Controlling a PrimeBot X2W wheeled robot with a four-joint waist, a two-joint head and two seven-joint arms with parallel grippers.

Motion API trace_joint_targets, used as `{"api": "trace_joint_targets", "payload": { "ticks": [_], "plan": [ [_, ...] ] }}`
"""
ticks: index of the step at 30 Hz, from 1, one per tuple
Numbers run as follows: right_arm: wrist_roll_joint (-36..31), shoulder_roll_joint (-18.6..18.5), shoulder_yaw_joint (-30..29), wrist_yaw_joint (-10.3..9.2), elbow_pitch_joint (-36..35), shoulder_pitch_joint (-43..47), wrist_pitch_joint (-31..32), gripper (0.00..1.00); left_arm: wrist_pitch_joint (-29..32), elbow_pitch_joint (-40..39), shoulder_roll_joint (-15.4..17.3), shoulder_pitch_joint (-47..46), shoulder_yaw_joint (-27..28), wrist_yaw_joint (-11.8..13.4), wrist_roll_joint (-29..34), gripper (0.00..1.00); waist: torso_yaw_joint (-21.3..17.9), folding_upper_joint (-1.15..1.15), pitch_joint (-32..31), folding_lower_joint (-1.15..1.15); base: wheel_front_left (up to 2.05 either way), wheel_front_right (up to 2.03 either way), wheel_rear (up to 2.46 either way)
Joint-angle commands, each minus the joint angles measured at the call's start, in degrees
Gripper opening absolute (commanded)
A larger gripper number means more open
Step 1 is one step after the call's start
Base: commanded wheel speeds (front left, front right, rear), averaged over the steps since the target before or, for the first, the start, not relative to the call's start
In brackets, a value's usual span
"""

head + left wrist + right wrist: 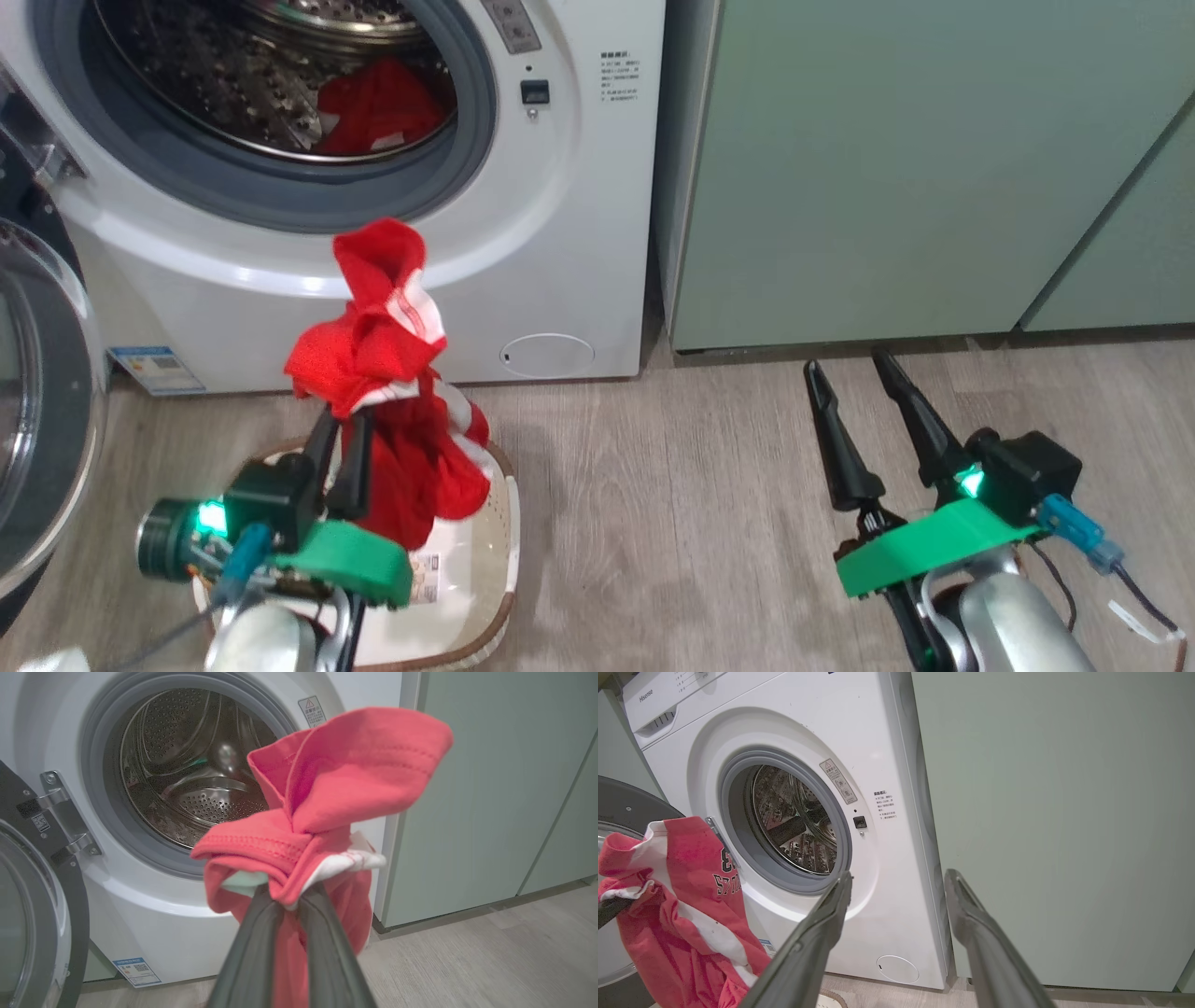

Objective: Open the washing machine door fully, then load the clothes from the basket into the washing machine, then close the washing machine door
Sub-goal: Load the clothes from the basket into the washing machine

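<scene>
The washing machine stands with its door swung wide open to the left. One piece of the red clothes lies inside the steel drum. My left gripper is shut on another red and white garment, lifted above the cream basket and just in front of the machine's opening. In the left wrist view the fingers pinch the bunched fabric. My right gripper hangs open and empty over the floor to the right. To the left of its fingers I see the garment hanging.
Pale green cabinets stand directly right of the machine. Grey wood-look floor spreads between the basket and my right arm. The open door juts out on the left side.
</scene>
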Motion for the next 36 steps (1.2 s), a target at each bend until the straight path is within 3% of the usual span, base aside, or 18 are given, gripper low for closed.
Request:
{"api": "trace_joint_targets", "payload": {
  "ticks": [1, 9, 26, 36],
  "plan": [
    [0.29, 0.03, 1.02, 0.0, -1.64, -0.97, -0.37, 1.0, -0.72, -2.35, 0.16, -1.84, 2.29, -0.14, -0.18, 0.0, -0.05, 0.0, -0.29, 0.01, 0.0, 0.0, 0.0],
    [0.41, 0.01, 0.31, 0.0, -1.78, -0.08, -0.37, 1.0, -0.72, -4.97, -2.41, 2.33, 3.85, -2.84, 0.21, 0.0, 0.21, 0.0, -1.27, 0.01, 0.0, 0.0, 0.0],
    [0.6, 0.67, 0.35, 0.0, -1.9, -0.52, -0.37, 1.0, -0.72, -6.18, -3.52, 1.66, 6.14, -4.37, 1.0, 0.0, 0.21, 0.0, -0.08, 0.01, 0.0, 0.0, 0.0],
    [-0.05, 0.38, 0.49, 0.0, -3.76, -3.37, -0.37, 1.0, -0.72, -7.07, -3.44, -5.6, 8.72, -5.9, 1.32, 0.0, -0.83, 0.0, 9.81, 0.01, 0.0, 0.0, 0.0]
  ]
}}
